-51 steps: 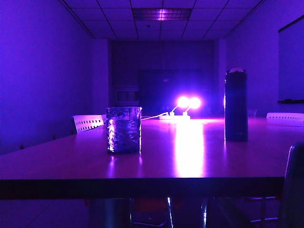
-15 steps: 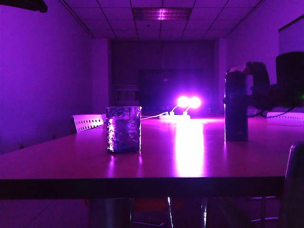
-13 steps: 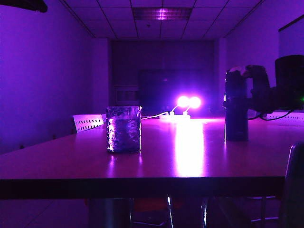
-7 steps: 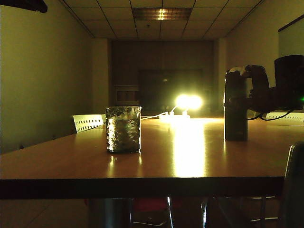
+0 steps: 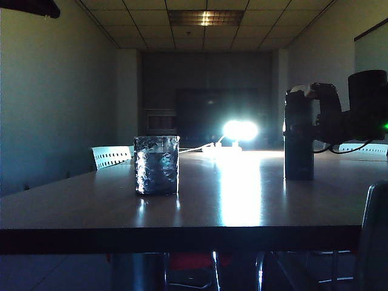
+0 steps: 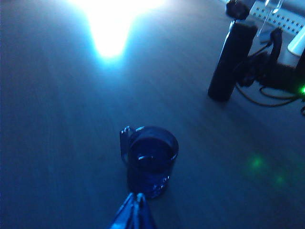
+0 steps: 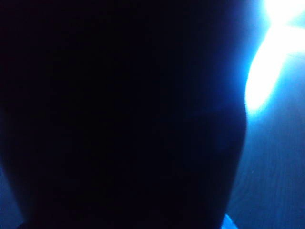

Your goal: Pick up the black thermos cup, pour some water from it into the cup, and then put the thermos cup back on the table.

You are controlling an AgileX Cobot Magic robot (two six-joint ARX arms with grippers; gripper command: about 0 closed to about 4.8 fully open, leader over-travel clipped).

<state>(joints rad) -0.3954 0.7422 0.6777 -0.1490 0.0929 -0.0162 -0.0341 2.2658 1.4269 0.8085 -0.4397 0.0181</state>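
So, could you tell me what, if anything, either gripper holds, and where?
The right gripper grips the black thermos cup on its upper body; the left gripper holds nothing.

the black thermos cup point(image 5: 299, 145) is a dark cylinder with a pale top. the cup point(image 5: 156, 165) is clear glass with a crinkly, silvery-glinting pattern. the surface point(image 5: 182, 212) is glossy, streaked with white glare. the right gripper point(image 5: 315, 124) is black; the left gripper point(image 6: 136, 214) looks blue-tinted.

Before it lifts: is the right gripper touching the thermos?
Touching. In the exterior view the right gripper wraps the thermos with no gap visible; the left wrist view shows it pressed against the thermos side. The thermos fills the right wrist view.
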